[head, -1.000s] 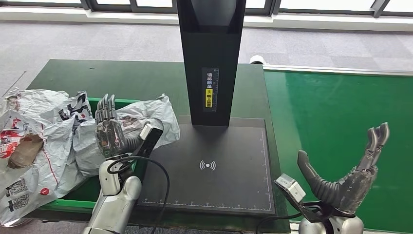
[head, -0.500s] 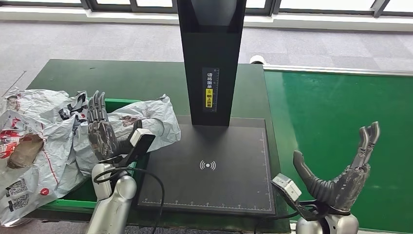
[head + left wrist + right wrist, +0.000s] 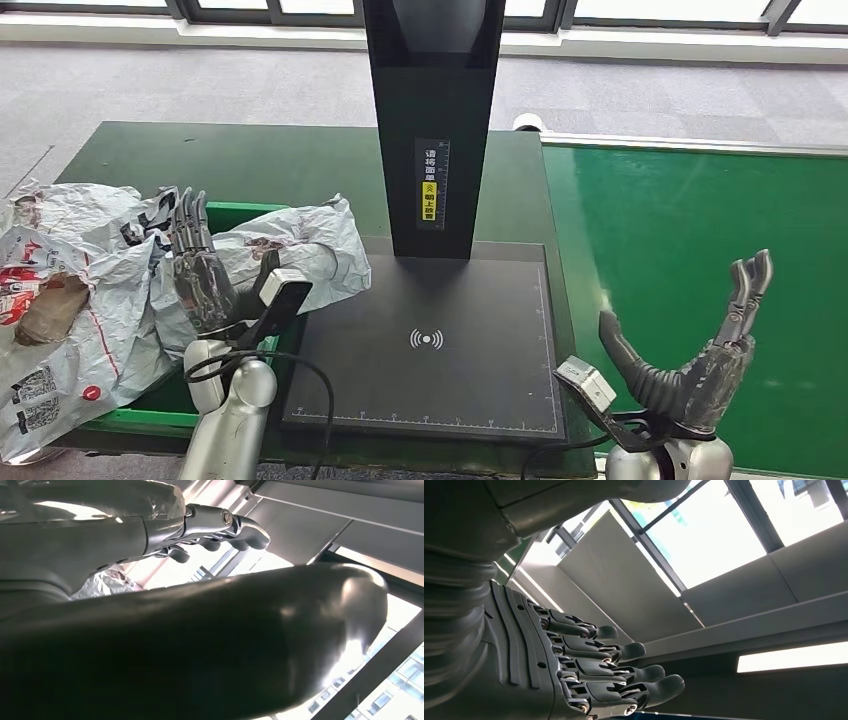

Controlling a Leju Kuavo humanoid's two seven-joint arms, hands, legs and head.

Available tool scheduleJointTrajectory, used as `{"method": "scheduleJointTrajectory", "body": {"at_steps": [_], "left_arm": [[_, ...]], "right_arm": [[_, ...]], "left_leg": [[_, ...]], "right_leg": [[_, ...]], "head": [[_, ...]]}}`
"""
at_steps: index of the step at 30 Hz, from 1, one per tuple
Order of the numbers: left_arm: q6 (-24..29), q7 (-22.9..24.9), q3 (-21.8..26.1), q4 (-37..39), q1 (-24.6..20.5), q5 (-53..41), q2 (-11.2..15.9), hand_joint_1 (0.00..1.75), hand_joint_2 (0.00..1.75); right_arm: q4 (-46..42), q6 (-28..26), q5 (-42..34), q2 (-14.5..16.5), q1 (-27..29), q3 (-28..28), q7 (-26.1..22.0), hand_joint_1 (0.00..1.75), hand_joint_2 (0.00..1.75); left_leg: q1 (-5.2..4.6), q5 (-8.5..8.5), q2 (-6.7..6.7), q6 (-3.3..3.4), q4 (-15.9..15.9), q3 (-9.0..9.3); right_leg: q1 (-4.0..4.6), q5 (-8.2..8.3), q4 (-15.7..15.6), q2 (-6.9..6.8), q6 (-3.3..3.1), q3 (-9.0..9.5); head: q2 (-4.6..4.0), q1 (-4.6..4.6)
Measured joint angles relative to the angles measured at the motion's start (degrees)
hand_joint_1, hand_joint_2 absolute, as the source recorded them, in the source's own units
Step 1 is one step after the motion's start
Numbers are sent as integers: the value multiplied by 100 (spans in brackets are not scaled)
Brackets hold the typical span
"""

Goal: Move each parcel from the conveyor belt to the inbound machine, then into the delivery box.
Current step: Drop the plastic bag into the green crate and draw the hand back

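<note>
Head view looks down on a dark green tabletop [image 3: 300,165] with the black inbound machine [image 3: 432,330] in the middle: a flat scanning pad marked with a wireless symbol and a tall black post rising from its far edge. To the right lies the bright green conveyor belt [image 3: 700,260], with no parcel on the part that is visible. To the left, a green delivery box [image 3: 190,395] holds crumpled grey parcels [image 3: 100,290], some spilling over its near and left rims; one grey parcel [image 3: 300,245] lies draped over the box's right wall, its edge touching the left side of the scanning pad. The left hand [image 3: 200,285] stands upright over the inside of the box, palm side facing the parcels, its fingers [image 3: 188,220] straight and together, holding nothing; whether it touches the grey parcel behind it cannot be told. The right hand [image 3: 690,360] is raised at the near right, above the near edge of the conveyor belt, thumb spread wide from its fingers [image 3: 745,285], empty. Right wrist view shows the right hand's fingers stretched out with ceiling and windows beyond them.
</note>
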Motion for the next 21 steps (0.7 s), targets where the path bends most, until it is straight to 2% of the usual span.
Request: {"method": "scheduleJointTrajectory", "body": {"at_steps": [7, 9, 13, 15, 17, 21], "left_arm": [[0, -75, 10, -1, 2, 83, -2, 0, 0], [-1, -446, 10, 10, 4, 603, -4, 0, 0], [-241, -1708, -46, -55, 47, 2794, -19, 0, 0], [-740, -2202, -173, -259, 131, 3986, -19, 0, 87], [-1503, -2403, -377, -602, 275, 5125, 1, 0, 175], [-3304, -2417, -864, -1230, 586, 6577, 42, 0, 175]], "right_arm": [[0, 0, 1, 0, 0, 0, 2, 0, 175], [0, 0, 1, 0, 0, 0, 4, 0, 175], [26, 0, -82, 0, -2, -5, -99, 0, 175], [72, 0, -176, 0, -8, -9, -167, 0, 175], [167, 0, -384, 0, -25, -9, -300, 0, 175], [557, 218, -1346, -10, -148, 291, -673, 0, 175]], "left_leg": [[0, 0, 0, 0, 0, -1], [0, 0, 0, 0, 0, 0], [0, 0, 1, 0, 0, 0], [0, 0, 1, 0, 0, -1], [1, -1, 0, 0, 0, -2], [1, -1, 2, 0, 0, -11]], "right_leg": [[0, 0, -1, 0, 0, 0], [0, 0, -1, 0, 0, -1], [1, 0, -1, 2, 0, -3], [1, -1, -1, 1, 0, -2], [1, -1, 0, 0, -1, -1], [0, -2, 0, 1, -1, -2]], "head": [[0, 0], [0, 0], [0, -1], [0, 0], [0, -1], [0, 0]]}}
